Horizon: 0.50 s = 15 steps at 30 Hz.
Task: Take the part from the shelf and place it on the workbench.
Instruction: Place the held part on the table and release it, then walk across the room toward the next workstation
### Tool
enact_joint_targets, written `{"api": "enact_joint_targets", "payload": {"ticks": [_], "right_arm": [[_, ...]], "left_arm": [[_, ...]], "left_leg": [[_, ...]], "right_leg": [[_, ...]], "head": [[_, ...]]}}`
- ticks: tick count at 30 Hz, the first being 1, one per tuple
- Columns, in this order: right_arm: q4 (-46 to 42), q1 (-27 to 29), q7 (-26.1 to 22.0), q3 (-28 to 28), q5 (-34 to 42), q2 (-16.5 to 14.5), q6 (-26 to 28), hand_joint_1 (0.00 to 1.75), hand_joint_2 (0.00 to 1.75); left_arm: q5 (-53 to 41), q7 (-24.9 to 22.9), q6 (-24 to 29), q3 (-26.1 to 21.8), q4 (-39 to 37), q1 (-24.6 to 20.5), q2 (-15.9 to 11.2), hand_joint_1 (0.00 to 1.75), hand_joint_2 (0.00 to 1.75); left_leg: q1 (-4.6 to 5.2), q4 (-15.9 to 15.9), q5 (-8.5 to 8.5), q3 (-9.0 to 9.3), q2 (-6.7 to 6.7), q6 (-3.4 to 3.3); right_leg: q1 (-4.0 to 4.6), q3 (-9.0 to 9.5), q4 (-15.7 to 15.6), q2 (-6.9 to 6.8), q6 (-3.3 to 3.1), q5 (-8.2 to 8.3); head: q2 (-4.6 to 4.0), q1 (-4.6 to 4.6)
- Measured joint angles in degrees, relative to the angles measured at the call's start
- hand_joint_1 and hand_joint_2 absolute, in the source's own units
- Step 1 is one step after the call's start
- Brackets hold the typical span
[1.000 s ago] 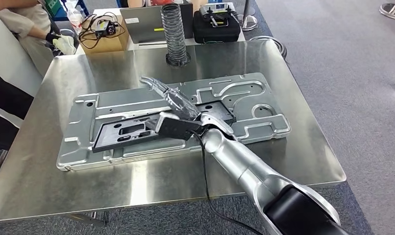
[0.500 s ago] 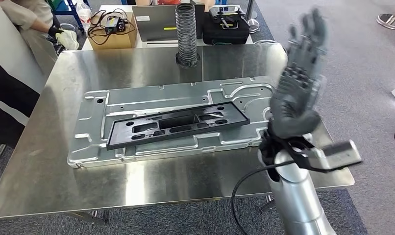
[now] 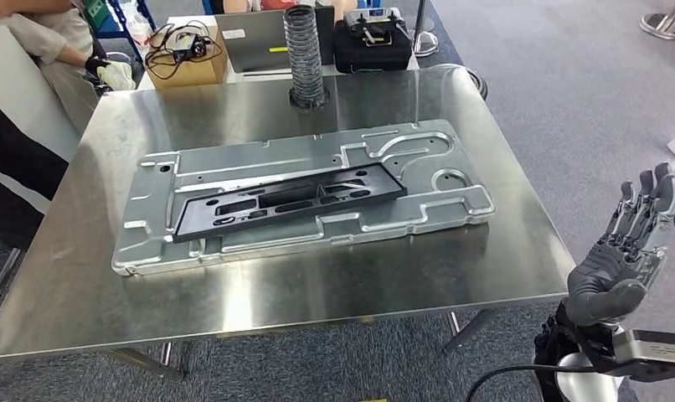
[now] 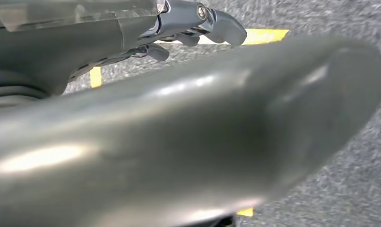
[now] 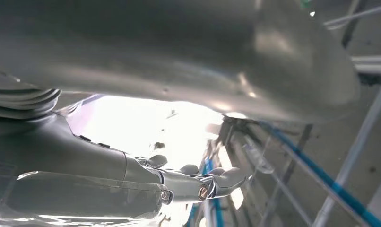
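A person's sleeve (image 3: 33, 33) shows at the far left, beside a cardboard box (image 3: 186, 63) holding a tangle of black cables; no writing on it can be read. The steel counter (image 3: 74, 293) carries a large stamped metal panel (image 3: 234, 163), and the black part (image 3: 288, 201) lies flat on that panel, well apart from the fingers. A ribbed grey hose (image 3: 304, 54) stands upright behind. Off the counter's right edge the right hand (image 3: 623, 260) is raised, fingers (image 3: 644, 205) spread apart, holding nothing. The left hand (image 4: 179, 23) hangs over grey floor, its fingers open and holding nothing.
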<state>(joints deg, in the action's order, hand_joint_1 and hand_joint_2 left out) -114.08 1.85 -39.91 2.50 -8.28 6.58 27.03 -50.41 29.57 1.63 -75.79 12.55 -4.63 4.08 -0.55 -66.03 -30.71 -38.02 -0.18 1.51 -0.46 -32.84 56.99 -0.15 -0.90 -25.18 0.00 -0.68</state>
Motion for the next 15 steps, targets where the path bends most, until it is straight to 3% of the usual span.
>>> {"api": "enact_joint_targets", "payload": {"ticks": [2,3,4,7,8,9,11,12,13,15], "right_arm": [[0.2,1.6,0.0,1.5,0.2,-0.2,0.5,0.0,0.0],[0.5,2.3,0.0,2.2,0.4,-0.3,0.7,0.0,0.0],[0.7,2.9,0.0,2.9,0.5,-0.3,0.8,0.0,0.0],[1.3,4.1,0.0,5.0,0.5,-0.7,0.2,0.0,0.0],[1.4,4.8,0.0,5.9,0.3,-0.8,0.0,0.0,0.0],[1.6,5.4,0.0,6.8,0.0,-1.0,-0.3,0.0,0.0],[1.9,6.6,0.0,8.3,-0.6,-1.2,-0.4,0.0,0.0],[2.1,7.1,0.0,8.8,-0.8,-1.3,-0.3,0.0,0.0],[2.4,7.7,0.0,9.3,-1.0,-1.3,-0.1,0.0,0.0],[3.0,8.5,0.0,10.1,-1.4,-1.4,-0.1,0.0,0.0]], "left_arm": [[0.0,0.1,0.0,0.0,0.0,0.0,0.0,0.0,0.0],[0.0,0.1,0.0,0.0,0.0,0.0,-0.1,0.0,0.0],[0.0,0.1,0.0,0.0,0.0,0.0,-0.1,0.0,0.0],[-0.1,0.1,-0.1,0.0,0.1,-0.3,-0.3,0.0,0.0],[-0.2,0.2,-0.1,0.0,0.1,-0.5,-0.3,0.0,0.0],[-0.2,0.2,-0.1,0.0,0.1,-0.6,-0.3,0.0,0.0],[-0.2,0.4,-0.1,0.0,0.1,-0.5,-0.3,0.0,0.0],[-0.3,0.4,-0.1,0.0,0.1,-0.4,-0.4,0.0,0.0],[-0.4,0.5,-0.1,0.0,0.1,-0.4,-0.4,0.0,0.0],[-0.6,0.5,-0.1,0.0,0.1,-0.5,-0.4,0.0,0.0]], "left_leg": [[-0.08,-6.8,-4.3,-1.45,0.0,0.27],[-0.08,-8.1,-5.06,-0.93,0.0,0.32],[-0.08,-7.1,-4.83,0.73,0.0,0.32],[0.02,4.7,-1.95,9.75,-0.09,-0.28],[0.13,7.7,-1.4,11.6,-0.17,-0.68],[0.26,9.2,-1.18,12.4,-0.24,-1.11],[0.46,9.3,-0.36,11.86,-0.18,-1.94],[0.45,9.4,0.28,11.49,0.0,-2.37],[0.41,9.5,1.01,10.93,0.2,-2.8],[0.38,9.6,2.47,9.38,0.53,-3.45]], "right_leg": [[0.08,-1.52,0.1,-0.08,-0.08,1.06],[0.11,-2.33,0.1,-0.1,-0.03,1.62],[0.11,-3.12,0.2,-0.09,0.06,2.17],[0.23,-4.86,0.8,0.05,0.68,3.63],[0.3,-5.16,0.9,0.02,1.01,4.1],[0.34,-5.33,0.9,-0.05,1.37,4.59],[0.2,-5.5,0.6,-0.07,2.08,5.61],[0.05,-5.73,0.7,-0.01,2.4,5.33],[-0.1,-6.24,1.7,0.06,2.69,3.9],[-0.34,-8.03,7.2,0.12,3.21,-1.88]], "head": [[0.0,-0.08],[0.0,-0.09],[0.0,-0.09],[0.01,-0.11],[0.01,0.02],[0.01,0.15],[0.0,0.36],[0.0,0.35],[0.0,0.41],[0.0,0.61]]}}
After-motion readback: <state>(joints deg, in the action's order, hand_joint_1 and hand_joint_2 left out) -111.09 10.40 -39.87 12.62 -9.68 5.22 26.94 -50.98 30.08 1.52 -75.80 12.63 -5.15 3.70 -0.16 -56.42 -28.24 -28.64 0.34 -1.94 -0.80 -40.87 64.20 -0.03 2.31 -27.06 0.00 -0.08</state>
